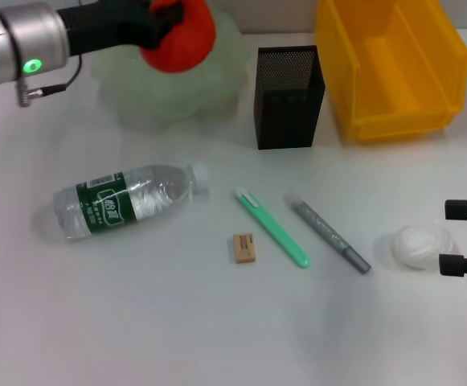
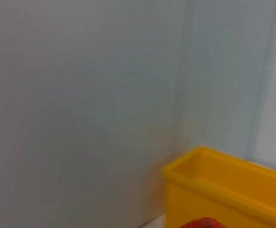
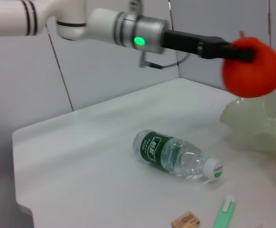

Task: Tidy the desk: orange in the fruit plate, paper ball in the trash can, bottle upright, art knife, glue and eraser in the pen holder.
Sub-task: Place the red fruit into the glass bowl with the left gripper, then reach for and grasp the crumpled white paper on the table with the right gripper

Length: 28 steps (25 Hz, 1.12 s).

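Observation:
My left gripper (image 1: 171, 18) is shut on the orange (image 1: 183, 39) and holds it above the pale green fruit plate (image 1: 169, 92) at the back left. The right wrist view shows this too, with the orange (image 3: 252, 71) over the plate (image 3: 254, 126). The clear bottle (image 1: 124, 201) with a green label lies on its side at the left. The eraser (image 1: 244, 248), the green art knife (image 1: 272, 227) and the grey glue pen (image 1: 328, 233) lie mid-table. The black mesh pen holder (image 1: 289, 98) stands at the back. My right gripper (image 1: 460, 237) is open at the right side of the white paper ball (image 1: 418, 245).
A yellow bin (image 1: 390, 68) stands at the back right beside the pen holder; it also shows in the left wrist view (image 2: 233, 190). The table is white. The bottle (image 3: 176, 156) lies between the table's left edge and the small items.

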Each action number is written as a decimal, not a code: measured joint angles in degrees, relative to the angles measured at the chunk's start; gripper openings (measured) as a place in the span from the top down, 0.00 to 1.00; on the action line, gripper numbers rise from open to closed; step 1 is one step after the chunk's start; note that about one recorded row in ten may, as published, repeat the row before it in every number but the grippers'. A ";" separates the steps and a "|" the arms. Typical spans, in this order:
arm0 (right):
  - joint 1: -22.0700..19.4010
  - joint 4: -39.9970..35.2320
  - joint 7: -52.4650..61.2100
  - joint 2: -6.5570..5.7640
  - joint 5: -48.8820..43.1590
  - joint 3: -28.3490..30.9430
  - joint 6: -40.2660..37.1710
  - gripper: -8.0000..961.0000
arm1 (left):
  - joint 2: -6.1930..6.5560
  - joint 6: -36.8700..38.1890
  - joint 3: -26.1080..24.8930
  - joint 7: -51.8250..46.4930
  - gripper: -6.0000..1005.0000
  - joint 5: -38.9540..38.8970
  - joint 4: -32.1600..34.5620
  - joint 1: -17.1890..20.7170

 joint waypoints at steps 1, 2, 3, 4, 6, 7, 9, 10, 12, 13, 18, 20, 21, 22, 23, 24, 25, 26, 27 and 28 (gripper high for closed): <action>-0.03 0.22 -0.09 -0.07 -0.01 0.00 -0.01 0.20 | -0.01 -2.29 0.03 0.01 0.93 -0.03 -1.70 -1.18; -0.06 0.27 -0.11 -0.08 -0.02 0.00 -0.04 0.20 | -0.01 -2.29 0.03 0.01 0.93 -0.03 -1.70 -1.18; -0.10 0.29 -0.12 -0.08 -0.03 0.00 -0.09 0.20 | -0.02 -4.95 0.13 0.07 0.94 -0.03 -3.50 -2.36; -0.15 0.29 -0.13 -0.09 -0.04 0.00 -0.13 0.20 | -0.10 -8.40 0.39 0.55 0.93 -0.04 -5.33 -3.94; -0.18 0.32 -0.14 -0.10 -0.04 0.00 -0.16 0.20 | -0.20 -9.79 0.66 0.61 0.92 -0.04 -5.62 -4.26; -0.19 0.46 -0.14 -0.08 -0.04 -0.05 -0.17 0.20 | -0.31 -11.20 1.06 0.60 0.91 -0.09 -5.75 -4.42; -0.20 0.51 -0.15 -0.07 -0.04 -0.15 -0.14 0.20 | -0.43 -13.72 2.19 0.50 0.90 -0.54 -6.12 -4.52; -0.20 0.55 -0.14 -0.04 -0.04 -0.16 -0.10 0.20 | -0.48 -15.13 3.20 0.55 0.90 -1.02 -6.51 -4.54; -0.20 0.61 -0.08 -0.02 -0.04 -0.06 -0.07 0.20 | -0.49 -16.85 5.22 0.82 0.88 -2.43 -7.06 -4.57; -0.20 0.61 -0.08 -0.02 -0.04 -0.06 -0.07 0.20 | -0.49 -16.85 5.22 0.82 0.88 -2.43 -7.06 -4.57; -0.03 -0.79 0.67 -0.03 -0.04 -0.02 -0.04 0.20 | -0.48 -19.90 8.57 1.22 0.80 -5.07 -7.35 -4.35; 0.15 -1.60 1.48 -0.03 -0.04 0.01 -0.03 0.20 | -0.48 -19.90 8.57 1.22 0.75 -5.07 -7.35 -4.35; 0.28 -2.01 1.92 -0.03 -0.04 0.01 -0.04 0.20 | -0.48 -19.90 8.57 1.22 0.73 -5.07 -7.35 -4.35; 0.46 -2.50 2.38 -0.03 -0.04 -0.01 -0.05 0.20 | -0.21 -17.71 8.46 1.64 0.70 -7.39 -6.78 -3.60; 0.59 -3.18 2.88 -0.04 0.00 -0.10 -0.12 0.20 | -0.05 -13.56 8.01 3.93 0.65 -10.40 -4.71 -1.39; 0.73 -3.76 3.36 -0.04 0.05 -0.21 -0.17 0.20 | -0.05 -13.56 8.01 3.93 0.60 -10.40 -4.71 -1.39; 0.99 -4.56 4.05 -0.04 0.09 -0.37 -0.16 0.20 | -0.05 -13.56 8.01 3.93 0.55 -10.40 -4.71 -1.39; 1.32 -5.49 5.06 -0.01 0.08 -0.56 -0.10 0.20 | -0.01 -11.16 7.98 5.18 0.50 -11.82 -3.38 -0.08; 1.71 -6.45 6.25 0.01 0.03 -0.78 0.02 0.20 | -0.01 -11.16 7.98 5.18 0.46 -11.82 -3.38 -0.08; 1.99 -7.66 7.63 0.01 -0.07 -1.17 0.06 0.20 | 0.13 -0.83 7.88 9.09 0.42 -15.56 1.03 4.98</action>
